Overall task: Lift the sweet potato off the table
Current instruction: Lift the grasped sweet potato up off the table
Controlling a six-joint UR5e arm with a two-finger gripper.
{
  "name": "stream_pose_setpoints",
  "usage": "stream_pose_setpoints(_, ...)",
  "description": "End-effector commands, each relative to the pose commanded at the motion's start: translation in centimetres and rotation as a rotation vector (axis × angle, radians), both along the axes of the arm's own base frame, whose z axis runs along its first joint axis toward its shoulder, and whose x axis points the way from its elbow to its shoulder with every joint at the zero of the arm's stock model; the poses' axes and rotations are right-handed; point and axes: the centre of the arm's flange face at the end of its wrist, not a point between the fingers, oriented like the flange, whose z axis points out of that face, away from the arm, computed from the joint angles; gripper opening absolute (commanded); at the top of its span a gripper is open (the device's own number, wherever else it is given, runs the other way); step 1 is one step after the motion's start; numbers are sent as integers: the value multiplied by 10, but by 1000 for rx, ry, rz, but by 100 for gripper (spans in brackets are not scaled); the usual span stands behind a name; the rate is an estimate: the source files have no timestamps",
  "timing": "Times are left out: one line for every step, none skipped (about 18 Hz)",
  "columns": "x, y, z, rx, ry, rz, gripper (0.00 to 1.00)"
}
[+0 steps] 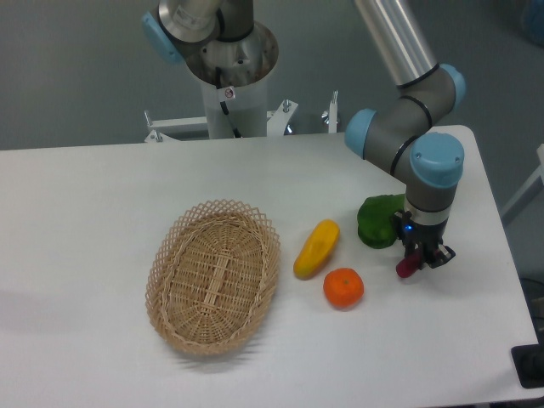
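Note:
The sweet potato is a small purple-magenta tuber at the right side of the white table. Only its lower left end shows; the rest is hidden by the gripper. My gripper points straight down over it, with its dark fingers closed on the tuber's sides. The sweet potato sits at or just above the tabletop; I cannot tell whether it is lifted.
A green bell pepper lies just left of the gripper, behind it. An orange and a yellow-orange vegetable lie further left. A wicker basket stands mid-table. The table's right edge is close to the gripper.

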Motion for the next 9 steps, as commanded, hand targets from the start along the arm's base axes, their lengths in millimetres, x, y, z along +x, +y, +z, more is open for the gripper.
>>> stream_pose_setpoints(-1, 3, 9, 18, 11, -3, 25)
stream_pose_setpoints(0, 5, 21, 50, 12, 5, 25)
stream_pose_setpoints(1, 8, 33, 95, 11, 26, 25)
stream_pose_setpoints(2, 13, 46, 149, 6, 46, 25)
stream_pose_setpoints(4, 18, 57, 201, -1, 61, 25)
stream_pose_setpoints(7, 21, 66, 234, -6, 77, 25)
stream_pose_setpoints(15, 27, 76, 252, -5, 92, 25)
stream_pose_setpoints(27, 38, 83, 267, -9, 99, 25)
stream_pose_setpoints(36, 46, 92, 279, -5, 112, 25)
